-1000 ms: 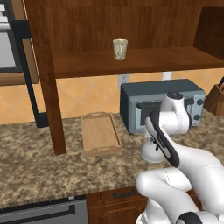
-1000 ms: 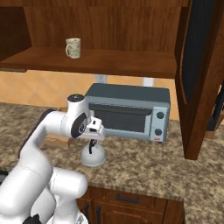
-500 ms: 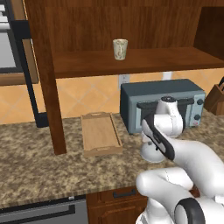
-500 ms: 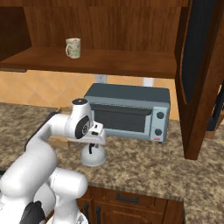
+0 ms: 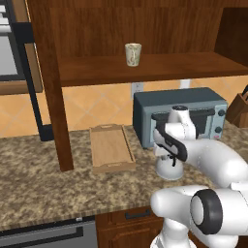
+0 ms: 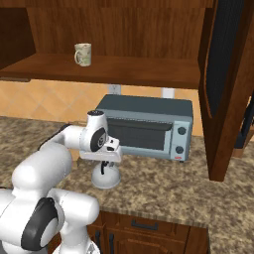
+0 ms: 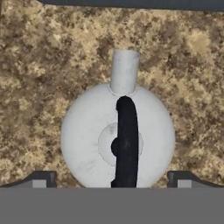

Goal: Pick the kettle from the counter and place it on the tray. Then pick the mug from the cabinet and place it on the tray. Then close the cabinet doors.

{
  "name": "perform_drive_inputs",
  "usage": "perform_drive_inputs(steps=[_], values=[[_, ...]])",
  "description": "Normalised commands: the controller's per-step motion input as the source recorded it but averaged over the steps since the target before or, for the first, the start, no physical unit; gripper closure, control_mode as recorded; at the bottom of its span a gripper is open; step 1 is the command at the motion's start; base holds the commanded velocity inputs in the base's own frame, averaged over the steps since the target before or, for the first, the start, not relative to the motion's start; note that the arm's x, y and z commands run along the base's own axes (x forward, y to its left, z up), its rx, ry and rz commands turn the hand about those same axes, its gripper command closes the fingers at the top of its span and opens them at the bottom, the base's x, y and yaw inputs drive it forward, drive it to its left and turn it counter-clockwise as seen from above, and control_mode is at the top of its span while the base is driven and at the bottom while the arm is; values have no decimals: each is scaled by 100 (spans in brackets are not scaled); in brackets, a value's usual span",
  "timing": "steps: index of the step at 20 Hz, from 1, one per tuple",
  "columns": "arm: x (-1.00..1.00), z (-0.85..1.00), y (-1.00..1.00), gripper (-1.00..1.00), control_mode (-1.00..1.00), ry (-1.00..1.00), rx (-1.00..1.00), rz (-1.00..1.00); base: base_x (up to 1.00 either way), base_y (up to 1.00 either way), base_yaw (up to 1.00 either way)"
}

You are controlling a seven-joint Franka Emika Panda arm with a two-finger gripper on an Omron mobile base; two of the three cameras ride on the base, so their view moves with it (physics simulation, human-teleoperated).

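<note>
The squat silvery-white kettle (image 5: 170, 169) (image 6: 107, 178) stands on the speckled granite counter (image 5: 43, 189) in front of the toaster oven. My gripper (image 5: 167, 160) (image 6: 104, 164) hangs just above it, pointing down. In the hand view the kettle (image 7: 87, 135) sits centred between the open fingertips (image 7: 41, 178), its black handle running towards the spout, and nothing is gripped. The light-wood tray (image 5: 110, 145) lies to the kettle's left. The cream mug (image 5: 133, 54) (image 6: 83, 54) stands on the shelf of the cabinet (image 5: 160, 68), whose doors (image 5: 48, 82) (image 6: 225, 74) stand open.
A blue-grey toaster oven (image 5: 184, 111) (image 6: 149, 126) stands right behind the kettle. A knife block (image 5: 240, 109) sits at the far right. The open left door hangs beside the tray and the open right door (image 6: 218, 149) reaches down towards the counter (image 6: 173, 193).
The hand has shifted slightly and settled over the kettle. The jaws stayed open, and the kettle, mug and tray have not moved.
</note>
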Motion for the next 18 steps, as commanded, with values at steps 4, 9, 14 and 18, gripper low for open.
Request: perform_drive_inputs(steps=[4, 9, 14, 18], values=[[7, -6, 0, -100, -100, 0, 0, 0, 0, 0, 0], [-19, -3, 5, 100, -100, 0, -2, 0, 0, 0, 0], [-8, -5, 0, 100, -100, 1, -2, 0, 0, 0, 0], [-5, -1, 0, 100, -100, 1, 0, 0, 0, 0, 0]])
